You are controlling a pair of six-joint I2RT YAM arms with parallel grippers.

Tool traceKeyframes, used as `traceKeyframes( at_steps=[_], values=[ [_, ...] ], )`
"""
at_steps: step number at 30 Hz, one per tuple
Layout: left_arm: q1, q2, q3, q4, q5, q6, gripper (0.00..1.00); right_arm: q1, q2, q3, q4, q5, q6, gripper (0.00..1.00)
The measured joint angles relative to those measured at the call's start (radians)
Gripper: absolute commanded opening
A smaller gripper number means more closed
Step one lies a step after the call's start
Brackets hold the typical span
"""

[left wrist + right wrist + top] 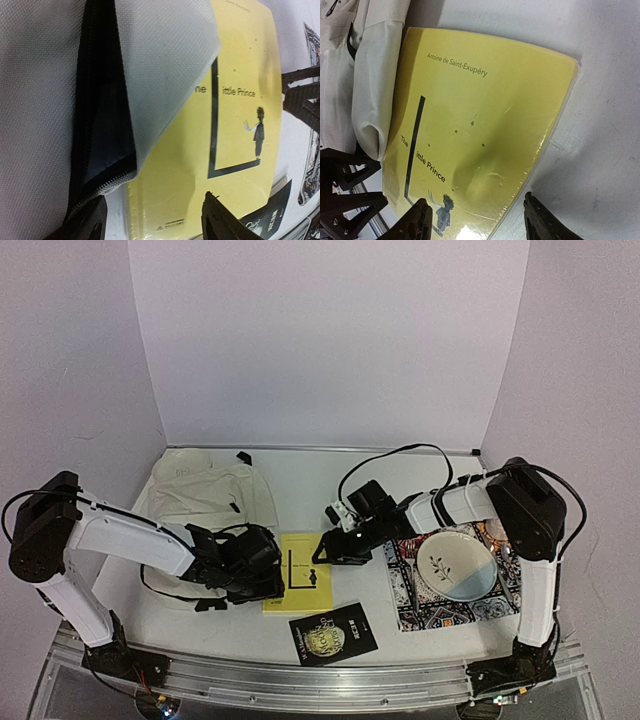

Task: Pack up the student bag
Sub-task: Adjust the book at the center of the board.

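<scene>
The student bag (205,490), cream fabric with a zipper and dark lining, lies at the back left. Its open flap (160,60) rests over the left edge of a yellow "The Little Prince" book (300,575) flat on the table. My left gripper (268,575) hovers at the bag's mouth and the book's left edge, open, nothing between its fingers (220,220). My right gripper (330,548) is over the book's far right edge (485,135), also open, with one fingertip over the cover and the other over the table.
A black book (332,635) lies near the front edge, just below the yellow one. On the right a patterned cloth mat (410,595) carries a white and blue plate (457,565). Walls enclose the table on three sides.
</scene>
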Motion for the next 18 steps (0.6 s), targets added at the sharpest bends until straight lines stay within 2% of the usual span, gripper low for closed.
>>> traceKeyframes(
  at_steps=[5, 10, 18],
  values=[
    [-0.014, -0.023, 0.000, -0.083, -0.018, -0.011, 0.67, 0.008, -0.006, -0.008, 0.009, 0.020, 0.016, 0.64],
    [-0.014, -0.018, 0.000, -0.093, -0.016, -0.011, 0.65, 0.012, -0.008, -0.009, 0.009, 0.028, 0.023, 0.64],
    [-0.014, 0.053, 0.013, 0.038, 0.047, -0.002, 0.62, 0.017, -0.008, -0.012, 0.015, 0.028, 0.036, 0.64]
  ],
)
